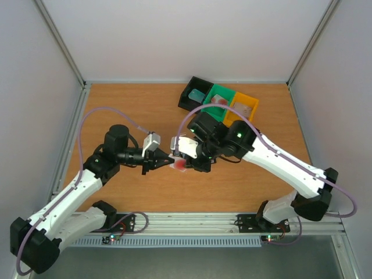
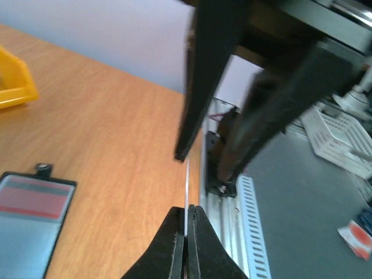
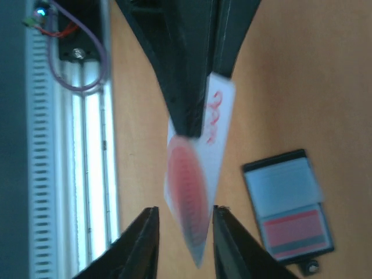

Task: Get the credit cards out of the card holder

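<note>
1. Top view, L side: the left gripper [image 1: 171, 158] reaches toward the middle of the table [image 1: 116, 110]. It is pinched shut on a white-and-red card [image 1: 180, 165].
2. Left wrist view: that card shows edge-on as a thin line, clamped btwn the closed fingers [image 2: 174, 250] and held above the wood.
3. Same view, lower L: the card holder [image 2: 29, 224] lies open and flat on the table. A red card [image 2: 36, 203] sits in its pocket, w/ a small tab [image 2: 42, 168] on the far edge.
4. Top view, centre: the right gripper [image 1: 186, 156] meets the left one tip to tip at the card. The holder can't be made out from here.
5. Right wrist view: the R jaws stand a little apart w/ the card's lower end btwn them. The card is blurred, so I can't tell if either pad touches it.
6. Top view, back R: three trays sit side by side. The black tray [image 1: 187, 88] holds a teal card [image 1: 196, 95]. Next come a green tray [image 1: 226, 92] and an orange tray [image 1: 250, 104].
</note>
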